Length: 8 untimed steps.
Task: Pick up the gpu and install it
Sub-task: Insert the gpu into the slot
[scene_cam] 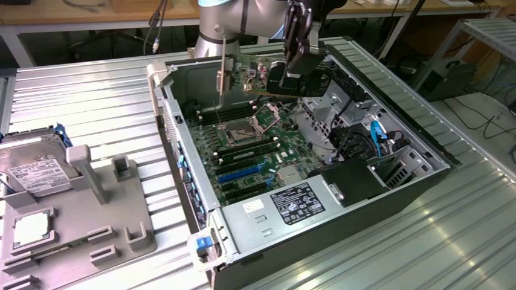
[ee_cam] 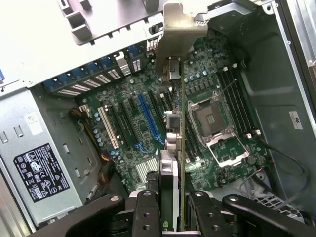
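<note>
Ribbed silver metal table, carrying a black and silver open computer case laid on its side across the table's middle. A grey plastic fixture tray sits at the table's edge on the exterior view's left.

The green motherboard lines the case floor. The black two-fingered gripper hangs over the case's far end, clenched on the gpu. This thin green circuit card with dark parts on its face is held on edge, clear of the board. In the wrist view the card runs edge-on between the fingers, above the row of expansion slots.

The long narrow silver metal bracket points down towards the case's rear wall. The long blue expansion slot lies just beside the card's line. Whether the card's edge is squarely over any one slot cannot be told from this angle.

The open silver processor socket lies near the card on its other side.

Hazards:
- A card that comes down askew would probably ride on the slot's lip and bend.
- The bracket tip may catch the rear wall rather than enter its opening.
- A sideways drift could put the card's corner into the bare socket.
- A grip on one end alone may let the card pivot under seating force.
</note>
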### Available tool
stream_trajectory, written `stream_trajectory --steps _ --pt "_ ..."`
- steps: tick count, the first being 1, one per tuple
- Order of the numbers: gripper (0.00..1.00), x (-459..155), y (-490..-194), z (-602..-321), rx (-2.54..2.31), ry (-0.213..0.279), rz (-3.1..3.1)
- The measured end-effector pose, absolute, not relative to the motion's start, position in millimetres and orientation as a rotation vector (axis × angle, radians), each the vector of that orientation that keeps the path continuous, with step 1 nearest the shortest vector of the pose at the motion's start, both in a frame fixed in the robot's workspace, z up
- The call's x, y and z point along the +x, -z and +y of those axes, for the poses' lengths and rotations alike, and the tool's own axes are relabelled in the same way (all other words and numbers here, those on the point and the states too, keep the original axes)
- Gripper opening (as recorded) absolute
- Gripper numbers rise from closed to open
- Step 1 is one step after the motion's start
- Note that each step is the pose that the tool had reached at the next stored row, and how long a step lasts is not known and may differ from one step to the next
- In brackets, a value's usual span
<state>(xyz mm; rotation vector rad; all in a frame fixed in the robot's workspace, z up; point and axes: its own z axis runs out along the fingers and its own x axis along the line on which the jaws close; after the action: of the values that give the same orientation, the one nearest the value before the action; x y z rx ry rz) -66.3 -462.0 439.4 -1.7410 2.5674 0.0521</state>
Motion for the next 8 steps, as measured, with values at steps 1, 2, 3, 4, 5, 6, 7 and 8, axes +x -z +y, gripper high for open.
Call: stream_trajectory --steps 1,2,3,4,5,6,7,8 --pt "0.28 -66.3 -439.4 -462.0 -1.744 -0.052 2.565" --pt "0.28 -66.3 -439.4 -462.0 -1.748 -0.052 2.563" --pt "0.28 -66.3 -439.4 -462.0 -1.751 -0.052 2.561" --pt "0.28 -66.3 -439.4 -462.0 -1.754 -0.052 2.559" --pt "0.28 -66.3 -439.4 -462.0 -1.757 -0.052 2.556" --pt "0.28 -66.3 -439.4 -462.0 -1.761 -0.052 2.554" --pt "0.28 -66.3 -439.4 -462.0 -1.764 -0.053 2.552" --pt "0.28 -66.3 -439.4 -462.0 -1.77 -0.053 2.548"
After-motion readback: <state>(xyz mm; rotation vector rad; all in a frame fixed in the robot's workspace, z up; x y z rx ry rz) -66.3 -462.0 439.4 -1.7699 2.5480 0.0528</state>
